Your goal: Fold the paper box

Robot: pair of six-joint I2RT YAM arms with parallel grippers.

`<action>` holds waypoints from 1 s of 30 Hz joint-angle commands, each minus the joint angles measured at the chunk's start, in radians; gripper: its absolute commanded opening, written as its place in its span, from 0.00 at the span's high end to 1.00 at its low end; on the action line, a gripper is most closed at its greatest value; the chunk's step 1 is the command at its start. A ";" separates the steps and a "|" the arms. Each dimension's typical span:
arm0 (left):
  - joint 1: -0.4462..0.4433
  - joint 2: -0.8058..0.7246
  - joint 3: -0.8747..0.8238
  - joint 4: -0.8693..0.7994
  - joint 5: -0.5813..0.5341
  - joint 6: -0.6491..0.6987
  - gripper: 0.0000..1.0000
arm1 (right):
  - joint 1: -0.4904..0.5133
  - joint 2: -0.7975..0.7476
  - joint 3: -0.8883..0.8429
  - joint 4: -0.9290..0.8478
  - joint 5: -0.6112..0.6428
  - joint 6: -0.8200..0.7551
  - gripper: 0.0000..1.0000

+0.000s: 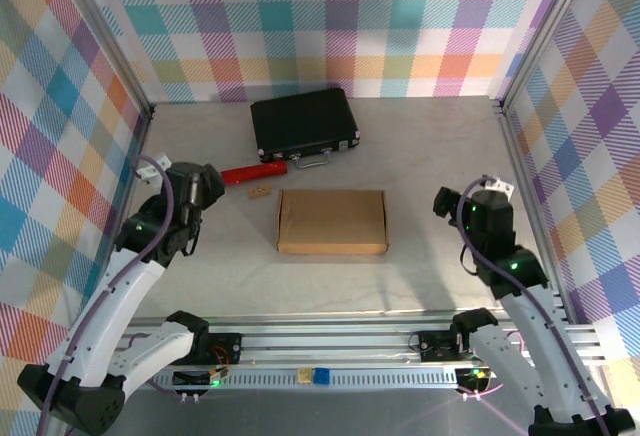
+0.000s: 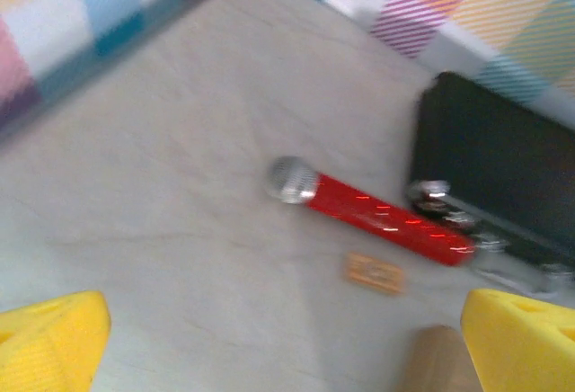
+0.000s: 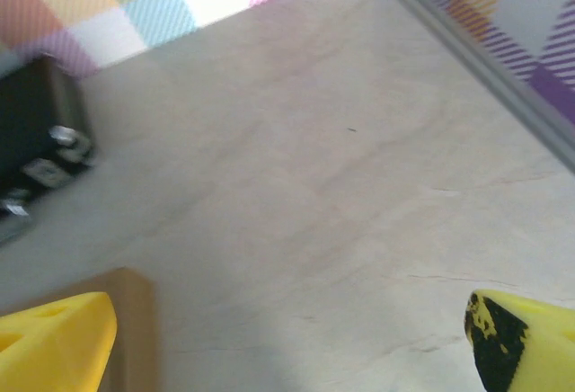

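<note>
The paper box (image 1: 332, 221) lies flat and closed in the middle of the table, a plain brown rectangle. My left gripper (image 1: 206, 190) hovers to its left, open, with nothing between its yellow fingers (image 2: 54, 343); a brown corner of the box (image 2: 440, 360) shows at the lower right of the left wrist view. My right gripper (image 1: 449, 204) hangs to the right of the box, also open and empty. In the right wrist view the box's edge (image 3: 135, 320) sits beside the left yellow finger (image 3: 54, 338). Neither gripper touches the box.
A black hard case (image 1: 303, 124) with a metal handle lies behind the box. A red microphone-like stick (image 1: 254, 171) with a silver head (image 2: 292, 179) lies left of the case. A small tan piece (image 1: 260, 193) rests near the box's back left corner. Checkered walls enclose the table.
</note>
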 commanded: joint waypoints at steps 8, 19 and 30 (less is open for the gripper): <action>0.191 0.076 -0.432 0.492 0.148 0.449 0.00 | -0.006 0.298 -0.316 0.575 0.014 -0.228 0.01; 0.341 0.498 -0.486 1.177 0.431 0.466 0.00 | -0.130 0.767 -0.163 1.017 -0.295 -0.406 0.01; 0.359 0.672 -0.695 1.810 0.570 0.560 0.00 | -0.244 0.867 -0.381 1.537 -0.477 -0.385 0.01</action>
